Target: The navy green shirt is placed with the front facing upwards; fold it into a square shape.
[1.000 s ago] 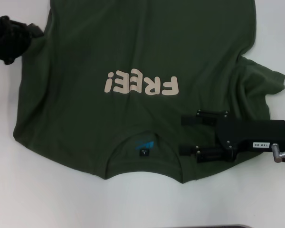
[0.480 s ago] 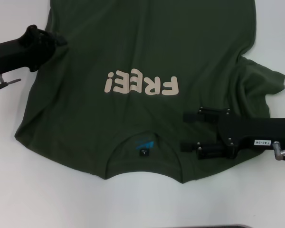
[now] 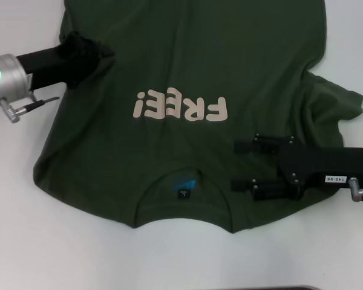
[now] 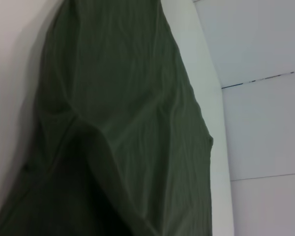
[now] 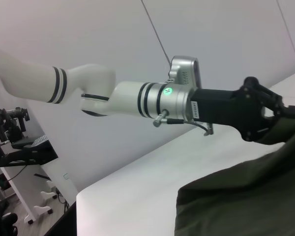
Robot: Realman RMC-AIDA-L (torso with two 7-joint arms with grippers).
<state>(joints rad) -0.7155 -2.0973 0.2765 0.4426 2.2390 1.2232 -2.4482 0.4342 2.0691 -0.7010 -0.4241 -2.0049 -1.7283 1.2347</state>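
Olive-green cotton, the navy green shirt (image 3: pixel 187 66) lies face-up (cream "FREE!" lettering).

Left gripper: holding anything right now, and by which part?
The left gripper is shut on the dark olive-green cotton T-shirt, pinching its left sleeve and side edge, lifted and pulled inward. The right gripper is open over the shirt's right shoulder, holding nothing.

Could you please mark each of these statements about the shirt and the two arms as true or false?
1. The shirt lies with its lettering facing up. True.
2. The left end effector is gripping a fold of the shirt. True.
3. The right end effector is closed on the collar. False: it is open, over the shirt beside the collar.
4. The shirt is already folded into a square. False: it lies mostly spread out.
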